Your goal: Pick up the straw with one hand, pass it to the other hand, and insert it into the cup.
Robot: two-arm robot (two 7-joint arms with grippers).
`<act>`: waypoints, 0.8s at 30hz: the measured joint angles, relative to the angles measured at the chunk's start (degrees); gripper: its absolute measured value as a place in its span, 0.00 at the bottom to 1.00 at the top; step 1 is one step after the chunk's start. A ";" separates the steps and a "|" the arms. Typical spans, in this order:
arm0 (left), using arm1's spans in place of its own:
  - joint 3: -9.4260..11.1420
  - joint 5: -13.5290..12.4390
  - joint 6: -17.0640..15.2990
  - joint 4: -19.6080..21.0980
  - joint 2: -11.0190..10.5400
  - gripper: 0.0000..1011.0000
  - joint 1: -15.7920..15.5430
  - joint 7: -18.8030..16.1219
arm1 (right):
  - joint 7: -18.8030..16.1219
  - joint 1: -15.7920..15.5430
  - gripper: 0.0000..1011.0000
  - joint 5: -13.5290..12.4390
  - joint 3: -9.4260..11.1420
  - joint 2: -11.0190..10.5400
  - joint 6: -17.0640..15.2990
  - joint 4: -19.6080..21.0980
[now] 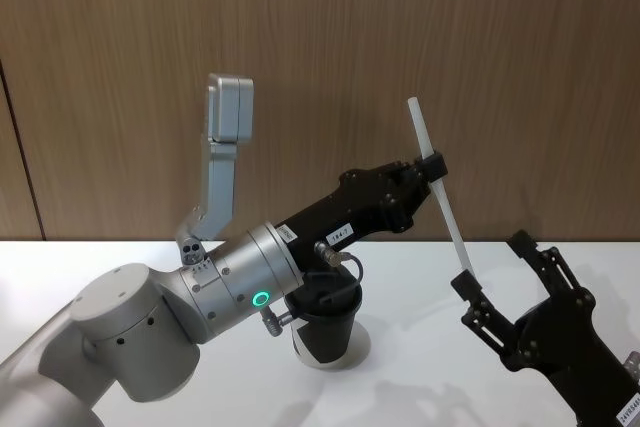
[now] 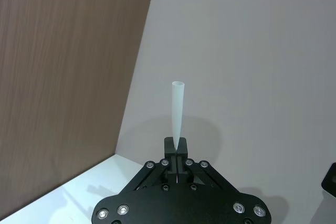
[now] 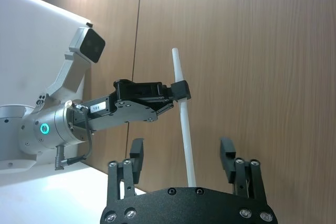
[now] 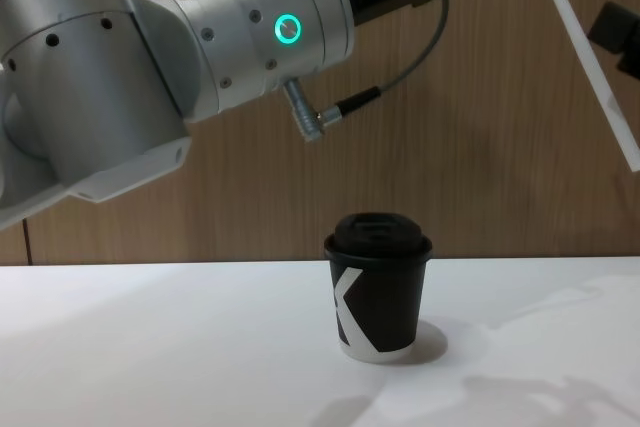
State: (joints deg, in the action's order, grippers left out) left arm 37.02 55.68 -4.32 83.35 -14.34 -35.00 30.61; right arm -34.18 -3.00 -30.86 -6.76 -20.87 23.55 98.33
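Right gripper (image 1: 491, 263) spreads its fingers wide either side of the lower end of the straw (image 1: 448, 217), apparently not touching. Left gripper (image 1: 432, 165) pinches the tilted, near-upright straw higher up, with the cup (image 4: 378, 287) well below its fingers.

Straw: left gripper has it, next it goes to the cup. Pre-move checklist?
1. Left gripper shut on the straw: ok, clamped on its upper part.
2. Right gripper open: ok, there is a gap between the straw and each finger.
3. Straw free to swing sideways: not ok, its lower end sits between the right gripper's fingers. Probably lift it out or back the right arm off first.
4. Cup upright on the table: ok.
5. Lid has a straw opening: cannot tell.
6. Straw above the cup: not ok, it is off to the cup's right.
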 joint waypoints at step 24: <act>0.00 0.00 -0.02 0.00 0.00 0.01 0.00 0.02 | 0.00 0.00 0.99 0.00 0.00 0.00 0.00 0.00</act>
State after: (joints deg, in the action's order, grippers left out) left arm 37.02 55.68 -4.34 83.35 -14.34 -35.00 30.63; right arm -34.18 -3.00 -30.86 -6.76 -20.87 23.55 98.33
